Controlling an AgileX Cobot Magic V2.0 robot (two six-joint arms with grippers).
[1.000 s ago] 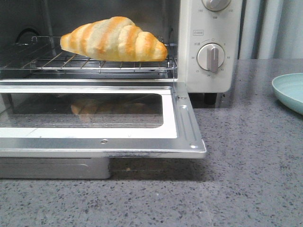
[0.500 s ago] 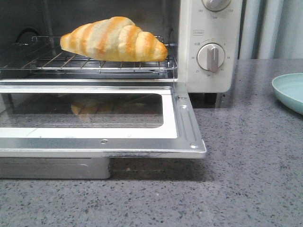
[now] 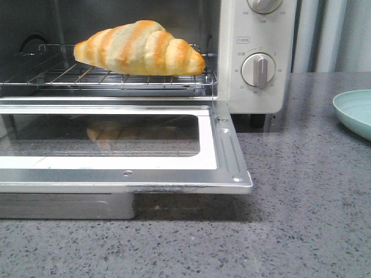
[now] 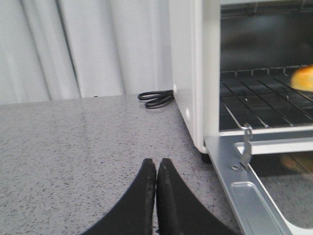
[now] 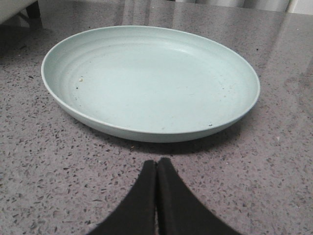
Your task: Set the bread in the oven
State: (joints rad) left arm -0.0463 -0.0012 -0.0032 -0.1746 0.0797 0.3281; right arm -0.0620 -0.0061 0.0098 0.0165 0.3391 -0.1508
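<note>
The golden, cream-striped bread (image 3: 139,48) lies on the wire rack (image 3: 110,76) inside the cream-white oven (image 3: 258,35), whose glass door (image 3: 116,145) hangs open and flat. In the left wrist view one end of the bread (image 4: 303,78) shows on the rack. My left gripper (image 4: 156,164) is shut and empty over the counter, beside the oven's outer side wall (image 4: 186,73). Shut too and holding nothing, my right gripper (image 5: 157,162) hovers just short of the plate. Neither gripper appears in the front view.
A pale green plate (image 5: 146,81) lies on the speckled grey counter to the right of the oven, its edge (image 3: 355,113) showing in the front view. A black cable (image 4: 155,98) lies coiled behind the oven's left side. Curtains hang at the back.
</note>
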